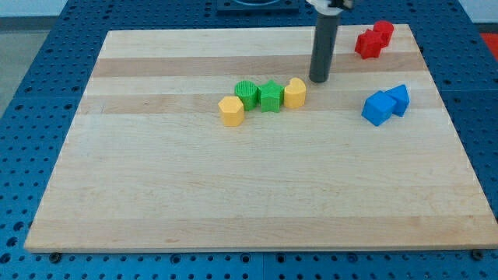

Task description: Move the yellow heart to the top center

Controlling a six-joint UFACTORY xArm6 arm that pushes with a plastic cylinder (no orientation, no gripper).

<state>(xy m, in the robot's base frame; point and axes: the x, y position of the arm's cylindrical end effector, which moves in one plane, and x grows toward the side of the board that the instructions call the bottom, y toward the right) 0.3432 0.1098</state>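
The yellow heart point(295, 92) sits on the wooden board a little above the middle, at the right end of a row of blocks. My tip point(319, 79) rests on the board just to the upper right of the heart, close to it but apart. Left of the heart, touching it, is a green star-shaped block point(270, 96), then a green round block point(247, 92), then a yellow hexagon block point(231, 110) at the lower left end of the row.
Two red blocks point(373, 39) lie together at the board's top right corner. Two blue blocks point(385, 104) lie together at the right. The wooden board point(233, 187) lies on a blue perforated table.
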